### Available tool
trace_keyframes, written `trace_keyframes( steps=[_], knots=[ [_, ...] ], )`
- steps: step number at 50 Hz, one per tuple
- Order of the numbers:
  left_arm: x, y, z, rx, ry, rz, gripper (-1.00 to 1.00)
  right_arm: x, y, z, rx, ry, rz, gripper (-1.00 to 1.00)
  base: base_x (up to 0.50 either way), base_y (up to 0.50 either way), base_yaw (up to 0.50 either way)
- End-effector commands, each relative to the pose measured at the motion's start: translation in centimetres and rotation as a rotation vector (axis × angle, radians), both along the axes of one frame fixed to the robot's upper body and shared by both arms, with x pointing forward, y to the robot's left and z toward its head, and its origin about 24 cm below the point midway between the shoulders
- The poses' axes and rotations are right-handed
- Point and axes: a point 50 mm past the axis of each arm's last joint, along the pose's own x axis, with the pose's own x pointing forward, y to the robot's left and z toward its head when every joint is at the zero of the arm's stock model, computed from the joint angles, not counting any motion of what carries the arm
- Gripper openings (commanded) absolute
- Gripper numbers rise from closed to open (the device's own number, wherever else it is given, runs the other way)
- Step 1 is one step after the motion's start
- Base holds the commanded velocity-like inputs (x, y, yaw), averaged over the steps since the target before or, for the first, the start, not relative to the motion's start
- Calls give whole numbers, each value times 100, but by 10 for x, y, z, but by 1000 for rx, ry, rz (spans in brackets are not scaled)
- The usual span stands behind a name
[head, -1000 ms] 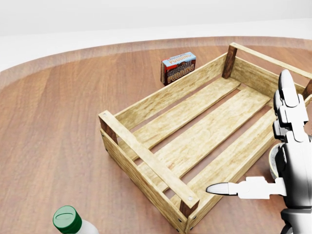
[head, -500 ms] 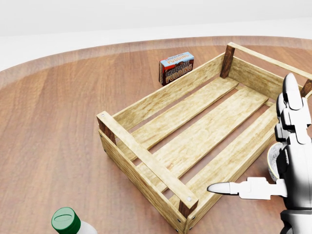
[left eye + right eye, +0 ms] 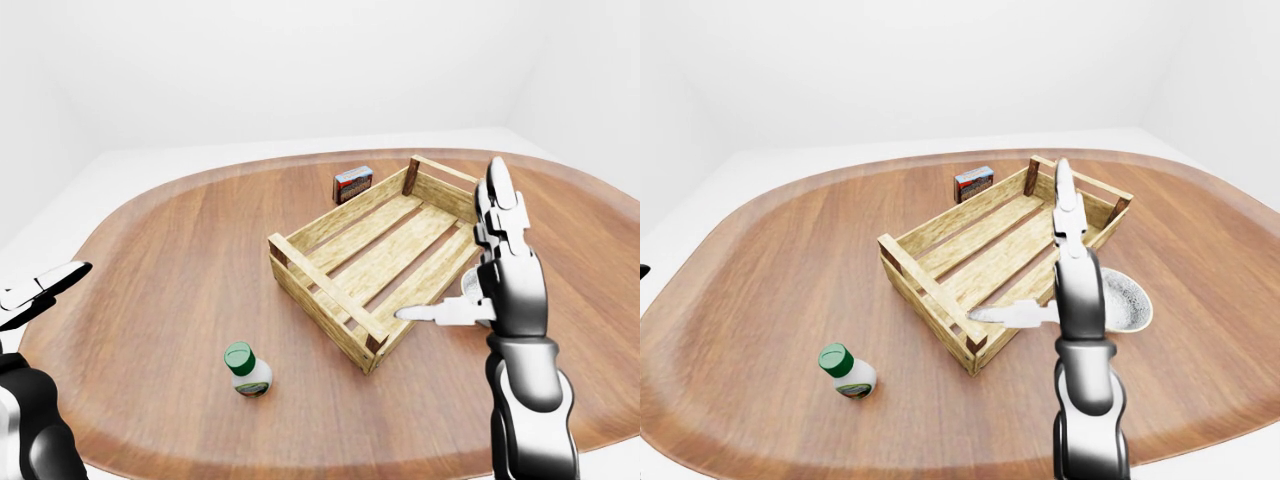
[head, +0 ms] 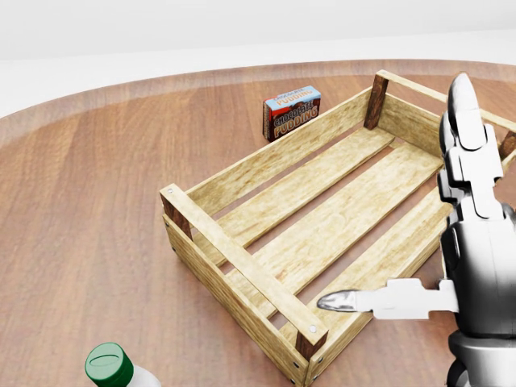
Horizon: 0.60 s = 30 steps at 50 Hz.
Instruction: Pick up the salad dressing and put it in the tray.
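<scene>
Salad dressing bottle (image 3: 247, 369) standing upright on the table (image 3: 170, 260), well apart from both robot hands. Seen in the left-eye view at about 8 o'clock from the right robot hand (image 3: 497, 262), with the near corner of the tray (image 3: 372, 262) between them. Right robot hand raised and released, holding nothing: fingers (image 4: 463, 129) stretched straight up, thumb pointing sideways toward 9 o'clock over the tray's near long wall. Left robot hand (image 3: 38, 291) visible only at the left edge of the left-eye view, at about 10 o'clock from the bottle, also spread and holding nothing.

Bottle short and rounded, white body with a dark label band low down, closed with a green screw cap. Label text too small to read.

Tray made of pale wooden slats with darker corner posts, lying diagonally near the table's middle, nothing inside. Small pudding box (image 4: 293, 112) standing just beyond the tray's far long wall, at 1 o'clock from the bottle in the head view. Round grey speckled bowl (image 3: 1126, 300) just beside the tray at 3 o'clock, partly hidden behind the right arm.

Table large, rounded, brown wood grain with a lighter rim. Room plain white, walls and floor without detail.
</scene>
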Motion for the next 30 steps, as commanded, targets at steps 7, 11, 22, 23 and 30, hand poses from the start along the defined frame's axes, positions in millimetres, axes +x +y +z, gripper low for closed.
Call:
trace_keyframes(
  steps=[7,11,22,23,30],
  knots=[
    [1,1,-2,-7,7,-2,100,-24,120,112,-500,-518,385,100,0,0,0],
    [1,0,-2,-3,7,-5,100,-2,155,124,-640,-451,427,100,0,0,0],
    [3,-3,-5,-10,15,-20,100,21,189,90,-840,-176,408,100,0,0,0],
    [3,-4,-4,-10,13,-22,100,20,190,78,-884,-136,392,100,0,0,0],
    [7,-4,-8,-16,31,-25,100,22,190,43,-883,38,382,100,0,0,0]
  ],
)
